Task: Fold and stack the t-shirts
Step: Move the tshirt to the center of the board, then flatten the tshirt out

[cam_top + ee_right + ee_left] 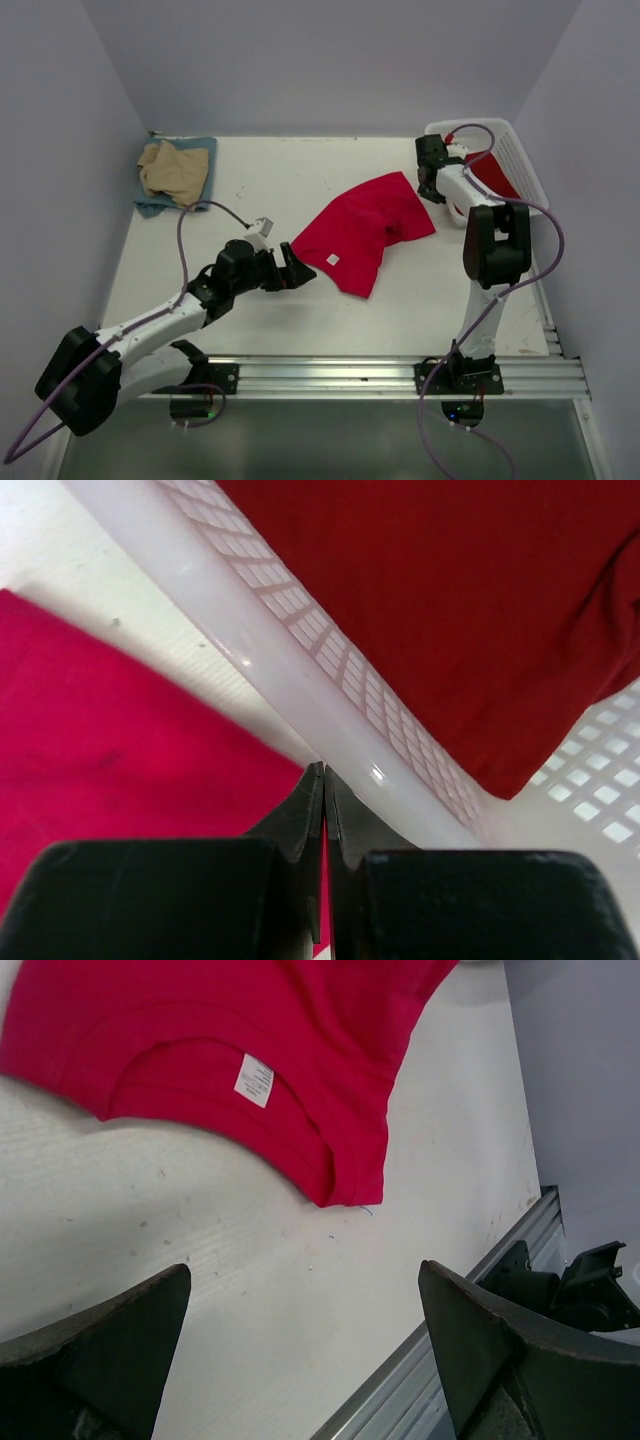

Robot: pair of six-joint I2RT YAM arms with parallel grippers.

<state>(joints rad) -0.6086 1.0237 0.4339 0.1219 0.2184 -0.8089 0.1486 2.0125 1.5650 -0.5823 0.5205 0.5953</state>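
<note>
Red t-shirt laid unfolded on table centre, tag upward. Left gripper held wide open near collar, likely for grasping. Right gripper held shut beside basket rim, nothing seen pinched.

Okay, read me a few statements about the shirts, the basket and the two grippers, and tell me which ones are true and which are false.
1. The left gripper is clamped on the red t-shirt on the table. False: its jaws are open and the shirt lies beyond them, untouched.
2. A tan shirt lies on top of a blue-grey one in the far left corner. True.
3. The basket holds nothing. False: red cloth lies inside it.
4. The right gripper has its fingers shut together. True.
5. A white neck tag shows on the red t-shirt on the table. True.
</note>
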